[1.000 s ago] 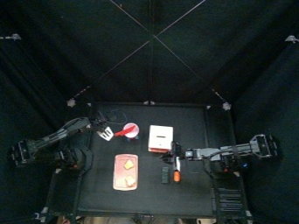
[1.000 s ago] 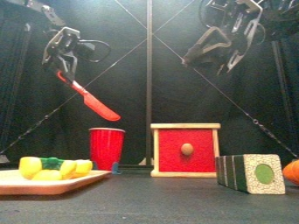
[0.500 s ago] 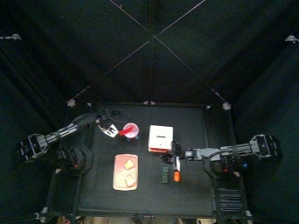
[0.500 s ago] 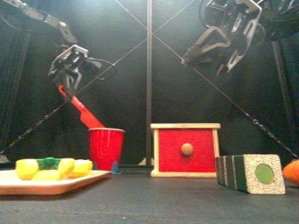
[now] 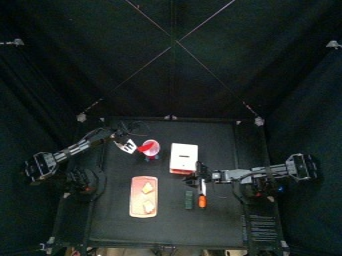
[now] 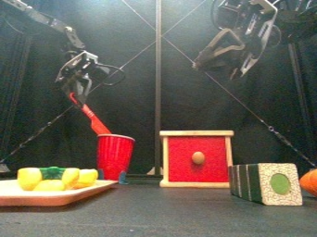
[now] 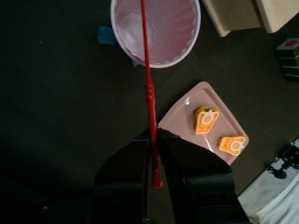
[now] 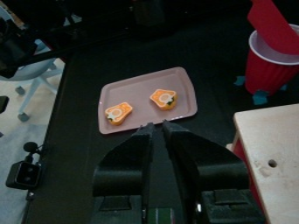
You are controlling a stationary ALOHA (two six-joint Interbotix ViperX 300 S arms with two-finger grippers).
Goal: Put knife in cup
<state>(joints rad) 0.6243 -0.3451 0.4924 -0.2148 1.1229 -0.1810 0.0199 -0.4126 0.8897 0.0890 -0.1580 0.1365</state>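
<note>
The thin red knife (image 6: 89, 117) leans steeply, its lower end inside the red cup (image 6: 114, 155) and its upper end between the jaws of my left gripper (image 6: 81, 83). In the left wrist view the knife (image 7: 147, 87) runs straight from that gripper (image 7: 153, 156) to the cup's pale inside (image 7: 163, 31). From above, the cup (image 5: 150, 151) stands at the table's back left beside the left gripper (image 5: 127, 145). My right gripper (image 8: 160, 129) hangs shut and empty, high over the table's right side (image 6: 229, 51).
A white-and-red box (image 6: 196, 158) stands right of the cup. An orange-pink board (image 6: 56, 190) with toy food lies front left, also in the top view (image 5: 142, 196). A green-faced block (image 6: 266, 182) sits front right. A stubby orange-and-black object (image 5: 197, 196) lies under the right arm.
The left gripper has come down and toward the cup. The knife, held slanted above the cup a second ago, now stands steeper with its tip inside the cup. The right arm has stayed still.
</note>
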